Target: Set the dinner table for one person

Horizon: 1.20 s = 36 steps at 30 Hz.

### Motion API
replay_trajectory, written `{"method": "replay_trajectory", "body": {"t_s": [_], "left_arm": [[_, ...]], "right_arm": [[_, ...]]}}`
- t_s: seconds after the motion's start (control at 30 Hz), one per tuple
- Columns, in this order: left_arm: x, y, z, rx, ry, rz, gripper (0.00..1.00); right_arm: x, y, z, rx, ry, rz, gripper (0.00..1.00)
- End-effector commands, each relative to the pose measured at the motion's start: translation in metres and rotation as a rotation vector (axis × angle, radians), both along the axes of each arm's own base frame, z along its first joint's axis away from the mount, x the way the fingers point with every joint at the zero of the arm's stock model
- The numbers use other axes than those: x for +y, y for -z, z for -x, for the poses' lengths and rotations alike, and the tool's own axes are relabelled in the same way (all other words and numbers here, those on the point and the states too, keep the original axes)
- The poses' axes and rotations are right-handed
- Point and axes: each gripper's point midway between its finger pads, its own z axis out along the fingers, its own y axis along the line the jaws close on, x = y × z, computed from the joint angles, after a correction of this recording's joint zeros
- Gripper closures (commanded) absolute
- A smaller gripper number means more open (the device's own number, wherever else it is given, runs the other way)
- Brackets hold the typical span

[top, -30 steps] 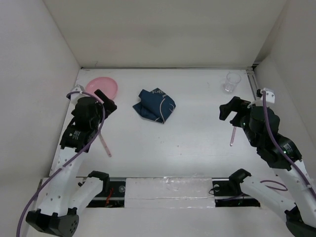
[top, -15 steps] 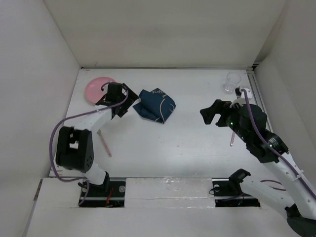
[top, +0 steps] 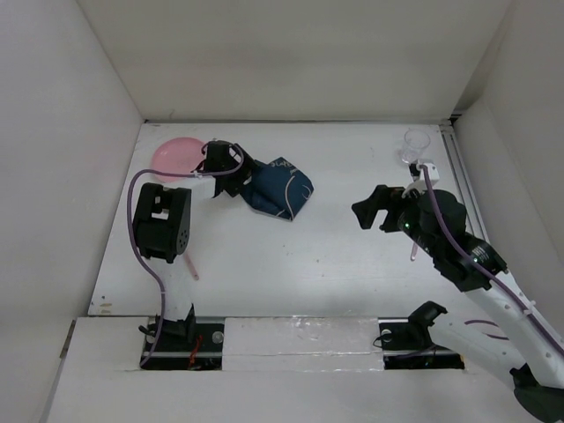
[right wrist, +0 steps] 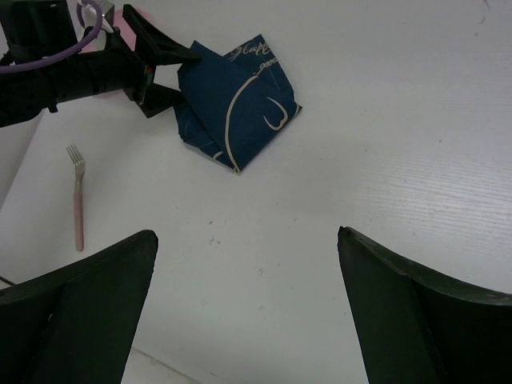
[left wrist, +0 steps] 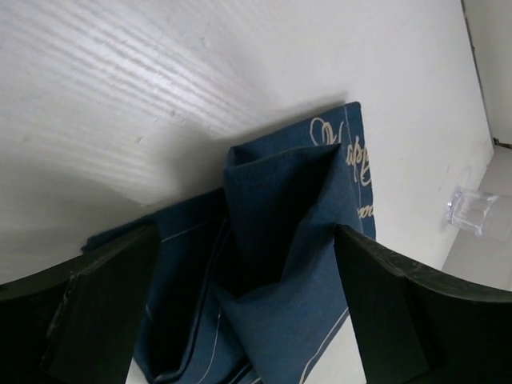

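The white dinner table [top: 291, 256] holds a folded dark-blue placemat [top: 280, 187] at back centre. My left gripper [top: 240, 176] is open, low at the placemat's left edge; in the left wrist view the folds [left wrist: 288, 264] fill the gap between its fingers, gripper midpoint [left wrist: 248, 320]. My right gripper [top: 374, 211] is open and empty above bare table, right of centre. In the right wrist view it [right wrist: 248, 312] looks over the placemat [right wrist: 236, 108].
A pink plate [top: 176, 157] lies back left, behind the left arm. A clear glass [top: 414, 146] stands back right and shows in the left wrist view [left wrist: 476, 212]. A pink fork [top: 187, 260] lies left. A pink utensil [top: 411, 251] lies partly under the right arm.
My left arm has stretched out from the left side, bringing its gripper to the placemat's left edge. My right gripper has moved left towards the table's middle.
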Motion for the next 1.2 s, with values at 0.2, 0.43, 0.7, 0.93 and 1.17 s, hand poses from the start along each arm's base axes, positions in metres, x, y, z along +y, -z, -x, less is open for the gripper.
{"method": "replay_trajectory", "body": {"t_s": [0.2, 0.43, 0.7, 0.93, 1.17], "left_arm": [[-0.02, -0.04, -0.026, -0.157, 0.055, 0.115, 0.38], [-0.023, -0.04, -0.026, -0.154, 0.07, 0.126, 0.64], [-0.026, -0.04, -0.026, -0.151, 0.086, 0.137, 0.92], [-0.03, -0.05, -0.037, -0.17, 0.1, 0.138, 1.0], [-0.036, -0.087, -0.054, -0.25, 0.123, 0.153, 1.0]], "right_arm": [[0.004, -0.007, -0.009, -0.042, 0.01, 0.0, 0.0], [0.004, -0.004, -0.011, -0.037, 0.007, 0.014, 0.0], [0.003, -0.004, -0.012, -0.038, 0.016, 0.017, 0.0], [-0.001, -0.007, -0.009, -0.047, 0.025, 0.014, 0.0], [-0.004, -0.013, -0.003, -0.061, 0.028, -0.007, 0.0]]}}
